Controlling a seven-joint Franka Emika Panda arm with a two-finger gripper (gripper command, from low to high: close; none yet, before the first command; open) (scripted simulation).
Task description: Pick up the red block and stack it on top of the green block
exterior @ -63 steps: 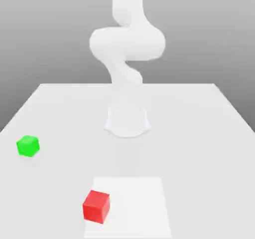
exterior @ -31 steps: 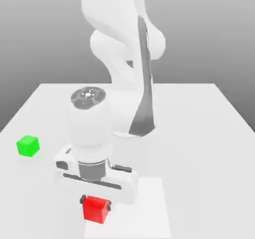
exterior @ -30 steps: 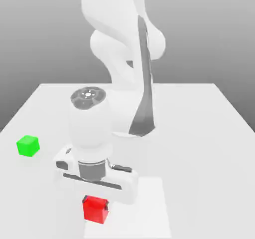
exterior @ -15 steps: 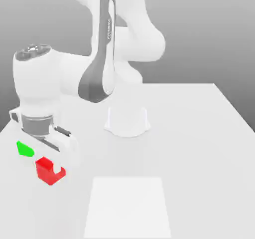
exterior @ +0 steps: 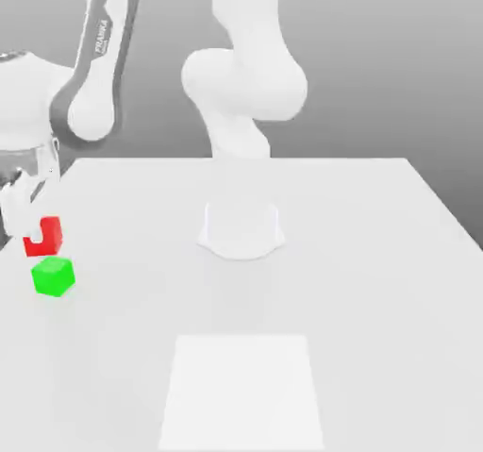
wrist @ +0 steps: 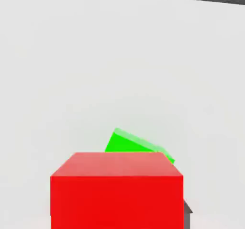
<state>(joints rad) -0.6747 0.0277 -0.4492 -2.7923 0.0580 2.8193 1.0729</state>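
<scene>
While the gripper (exterior: 38, 222) hangs at the exterior view's left edge of the table (exterior: 358, 252), its fingers are clamped on the red block (exterior: 44, 237) — lifted off the surface, just above the green block (exterior: 53, 276), which sits on the table and is partly hidden behind the red one in the hand view.

I hold the small matte red cube (exterior: 44, 236) aloft, at twelve o'clock from the small matte green cube (exterior: 53, 276) on the table.

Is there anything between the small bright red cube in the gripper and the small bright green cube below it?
Nothing. In the exterior view, the red cube hangs above the green cube, with bare gap between.
</scene>
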